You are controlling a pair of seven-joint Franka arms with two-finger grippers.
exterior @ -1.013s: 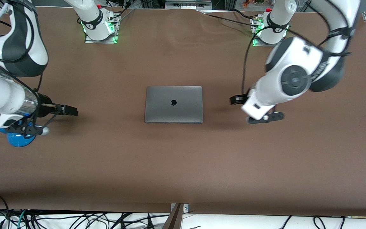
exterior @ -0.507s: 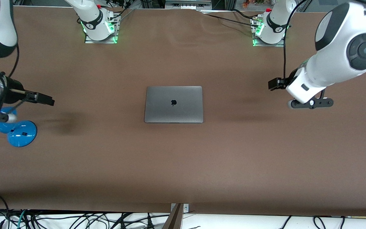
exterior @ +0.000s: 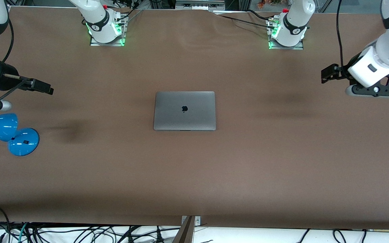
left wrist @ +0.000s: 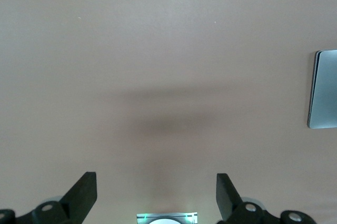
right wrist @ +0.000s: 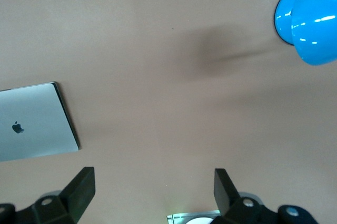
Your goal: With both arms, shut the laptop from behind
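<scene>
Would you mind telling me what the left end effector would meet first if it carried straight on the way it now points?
Probably nothing but bare table: the left end effector, fingers open, faces brown surface, with the closed laptop off to one side.

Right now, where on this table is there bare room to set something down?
Bare brown table runs between the closed laptop and the front camera's edge, and on both sides of the laptop. It is tighter at the right arm's end: the blue lamp stands there, the open right claw over the table near it. The open left claw hangs over bare table.
</scene>
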